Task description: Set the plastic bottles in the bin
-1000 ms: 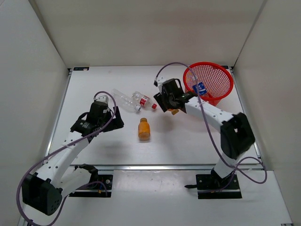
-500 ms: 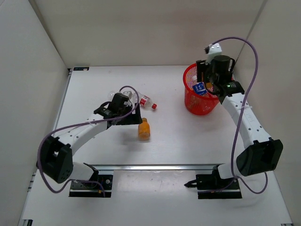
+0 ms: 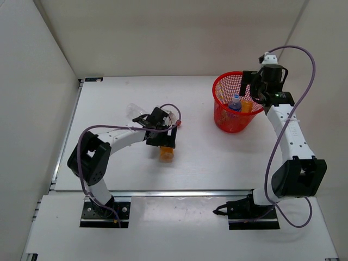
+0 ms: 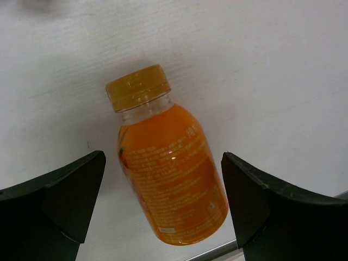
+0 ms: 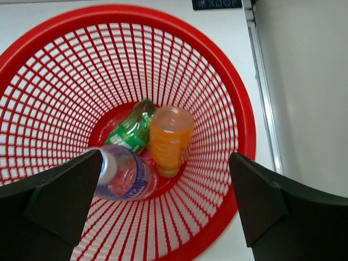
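Note:
An orange bottle (image 4: 169, 179) lies on the white table with its cap pointing away, between the fingers of my open left gripper (image 4: 163, 163), which touch nothing. From above, that orange bottle (image 3: 166, 155) peeks out under the left gripper (image 3: 162, 141). A clear bottle (image 3: 135, 111) and the red cap of a red-labelled bottle (image 3: 178, 125) lie just behind the left arm. My right gripper (image 5: 166, 157) hangs open and empty over the red bin (image 5: 242, 117). Inside lie a green bottle (image 5: 130, 133), an orange bottle (image 5: 169, 140) and a blue-labelled bottle (image 5: 124, 175).
The bin (image 3: 218, 103) stands at the table's back right, close to the right wall, with my right gripper (image 3: 252, 91) above its right rim. White walls enclose the table on three sides. A metal rail (image 3: 179, 192) runs along the front edge.
The right arm swung from the table's middle to above the bin and opened; an orange bottle now lies in the bin. The left arm reached right and straddles the other orange bottle.

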You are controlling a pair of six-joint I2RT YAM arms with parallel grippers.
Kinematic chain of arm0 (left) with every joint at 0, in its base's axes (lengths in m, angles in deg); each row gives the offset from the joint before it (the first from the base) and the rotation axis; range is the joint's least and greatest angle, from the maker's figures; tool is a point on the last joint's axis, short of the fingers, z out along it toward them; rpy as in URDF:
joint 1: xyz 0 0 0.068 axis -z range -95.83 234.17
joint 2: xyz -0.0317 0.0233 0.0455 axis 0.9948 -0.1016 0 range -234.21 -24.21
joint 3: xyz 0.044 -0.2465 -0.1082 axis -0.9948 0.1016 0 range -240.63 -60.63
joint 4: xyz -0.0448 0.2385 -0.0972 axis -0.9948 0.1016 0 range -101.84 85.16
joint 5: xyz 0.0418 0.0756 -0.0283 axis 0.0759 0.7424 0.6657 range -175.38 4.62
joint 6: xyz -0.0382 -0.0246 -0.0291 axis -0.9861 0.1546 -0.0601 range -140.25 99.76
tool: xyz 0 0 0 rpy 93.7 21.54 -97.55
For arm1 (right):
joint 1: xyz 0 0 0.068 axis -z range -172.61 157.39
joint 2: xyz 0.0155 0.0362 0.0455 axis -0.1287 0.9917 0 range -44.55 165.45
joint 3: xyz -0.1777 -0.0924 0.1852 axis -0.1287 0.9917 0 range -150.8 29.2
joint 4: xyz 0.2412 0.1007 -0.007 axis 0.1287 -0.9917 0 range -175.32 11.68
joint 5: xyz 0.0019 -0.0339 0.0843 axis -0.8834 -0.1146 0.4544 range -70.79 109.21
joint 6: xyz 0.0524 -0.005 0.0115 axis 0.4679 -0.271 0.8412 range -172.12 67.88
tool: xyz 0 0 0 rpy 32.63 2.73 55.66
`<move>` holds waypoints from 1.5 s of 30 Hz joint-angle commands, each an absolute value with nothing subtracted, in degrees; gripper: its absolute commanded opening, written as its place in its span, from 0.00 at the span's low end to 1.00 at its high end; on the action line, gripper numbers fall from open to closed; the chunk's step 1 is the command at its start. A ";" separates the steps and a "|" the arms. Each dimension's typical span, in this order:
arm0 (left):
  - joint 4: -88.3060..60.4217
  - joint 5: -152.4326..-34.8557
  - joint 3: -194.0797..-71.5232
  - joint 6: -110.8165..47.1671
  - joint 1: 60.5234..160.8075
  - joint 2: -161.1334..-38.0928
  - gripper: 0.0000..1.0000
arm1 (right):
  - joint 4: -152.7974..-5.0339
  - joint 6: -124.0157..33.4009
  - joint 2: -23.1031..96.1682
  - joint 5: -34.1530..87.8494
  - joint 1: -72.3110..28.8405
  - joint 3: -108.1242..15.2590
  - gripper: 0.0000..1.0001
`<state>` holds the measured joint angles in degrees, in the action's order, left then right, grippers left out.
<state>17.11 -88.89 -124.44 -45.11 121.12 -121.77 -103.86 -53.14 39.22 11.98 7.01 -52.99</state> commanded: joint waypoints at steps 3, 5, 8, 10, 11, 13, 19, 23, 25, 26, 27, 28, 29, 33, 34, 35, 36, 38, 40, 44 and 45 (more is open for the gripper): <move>19.89 -87.76 -126.90 -44.24 122.57 -122.56 0.96 | -115.38 -39.95 26.76 8.41 12.82 -51.76 0.99; 20.59 -87.67 -127.08 -44.50 122.57 -122.64 0.84 | -117.43 -37.71 22.71 10.41 17.38 -46.94 1.00; 18.58 -90.29 -125.67 -44.33 122.57 -121.50 0.63 | -120.66 -35.87 16.20 10.95 22.93 -40.26 0.99; 17.08 -93.46 -125.23 -44.06 122.58 -121.24 0.53 | -122.43 -36.38 13.03 11.82 25.83 -36.22 1.00; 17.08 -94.86 -125.32 -44.50 122.75 -121.50 0.47 | -122.79 -36.30 12.32 11.91 27.15 -33.58 0.99; 18.56 -95.93 -128.82 -44.24 123.01 -122.12 0.39 | -122.97 -37.09 9.78 11.92 28.92 -30.05 0.99; 22.26 -91.63 -149.96 -42.22 124.68 -123.34 0.35 | -124.19 -34.46 4.94 10.33 27.17 -23.62 0.99; 13.68 -90.65 -160.83 -43.45 125.21 -124.49 0.34 | -123.14 -35.42 1.78 8.94 25.24 -20.11 0.99; 0.88 -91.63 -159.95 -47.20 125.39 -125.01 0.34 | -123.32 -36.29 1.86 7.35 24.36 -20.11 0.99; -3.97 -92.32 -160.47 -48.62 125.21 -126.84 0.36 | -123.67 -36.39 2.12 6.21 23.83 -20.63 0.99; -5.58 -92.67 -164.04 -49.68 124.95 -128.17 0.37 | -123.76 -36.74 1.43 5.24 23.13 -20.98 1.00; -8.12 -93.46 -166.08 -51.86 124.69 -131.05 0.35 | -123.59 -36.48 1.07 5.06 22.60 -20.90 0.99; -9.10 -94.51 -171.76 -53.71 125.03 -134.74 0.35 | -123.32 -36.83 0.81 4.27 22.42 -20.98 0.99; -7.19 -94.09 -196.61 -57.42 128.10 -148.99 0.36 | -124.11 -37.79 -0.34 1.73 20.14 -20.81 0.99; -6.66 -93.21 -203.13 -58.12 129.16 -153.19 0.37 | -124.98 -37.80 -0.43 1.28 19.79 -20.90 0.99; -5.43 -92.42 -205.71 -59.00 129.60 -156.88 0.41 | -125.43 -37.97 -0.34 0.06 19.52 -21.07 0.99; -5.42 -92.59 -208.35 -59.53 130.13 -158.14 0.43 | -126.21 -38.06 -1.04 -0.74 18.91 -21.33 0.99; -7.69 -93.89 -205.75 -61.98 130.31 -158.68 0.46 | -126.57 -38.67 -1.48 -0.66 18.82 -21.86 1.00; -10.69 -95.14 -199.70 -62.70 130.66 -157.01 0.56 | -127.27 -38.50 -2.01 -1.01 18.29 -21.78 1.00; -6.24 -94.17 -201.60 -57.53 132.42 -156.31 0.99 | -128.24 -39.29 -2.45 -0.92 17.59 -23.97 0.99; -3.60 -93.82 -204.13 -56.47 133.03 -156.57 0.99 | -128.33 -39.73 -2.62 -0.31 17.41 -24.41 1.00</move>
